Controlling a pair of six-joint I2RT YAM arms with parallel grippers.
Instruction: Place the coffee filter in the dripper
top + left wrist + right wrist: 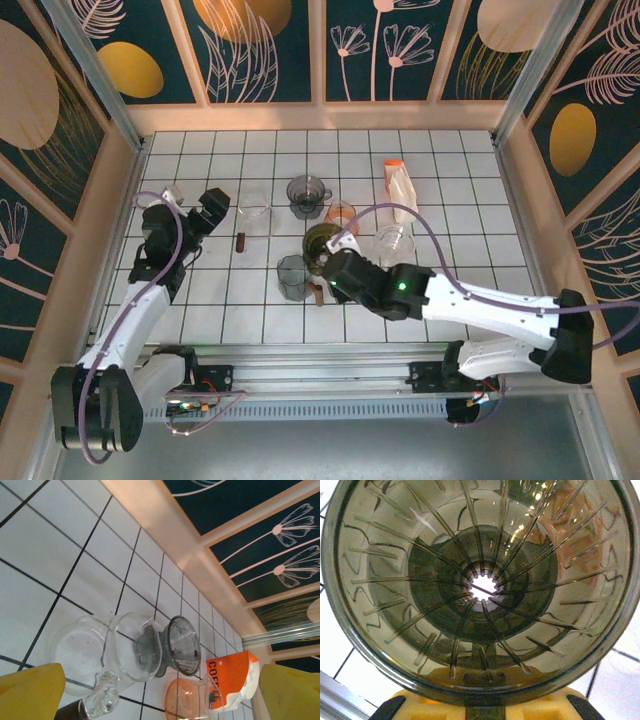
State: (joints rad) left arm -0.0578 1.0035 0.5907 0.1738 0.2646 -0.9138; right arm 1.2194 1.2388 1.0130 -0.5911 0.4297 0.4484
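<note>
A smoky ribbed dripper [480, 587] sits close in front of the right wrist camera, mouth toward it, and my right gripper [485, 702] is shut on its lower rim. From above, that dripper [322, 241] is held just over the table centre by the right gripper [332, 262]. A second grey dripper [308, 193] stands farther back and appears in the left wrist view behind a glass carafe as dripper [177, 645]. My left gripper [215, 208] is open and holds nothing, left of the carafe [254, 215]. I cannot make out a loose coffee filter.
An orange-and-white pack [400, 188] lettered COFFEE lies at the back right, with an orange cup [342, 213] and a clear cup [395, 243] near it. A grey vessel [293, 275] with a brown handle [318, 295] stands beside the right gripper. Wooden walls ring the tiled table [480, 230].
</note>
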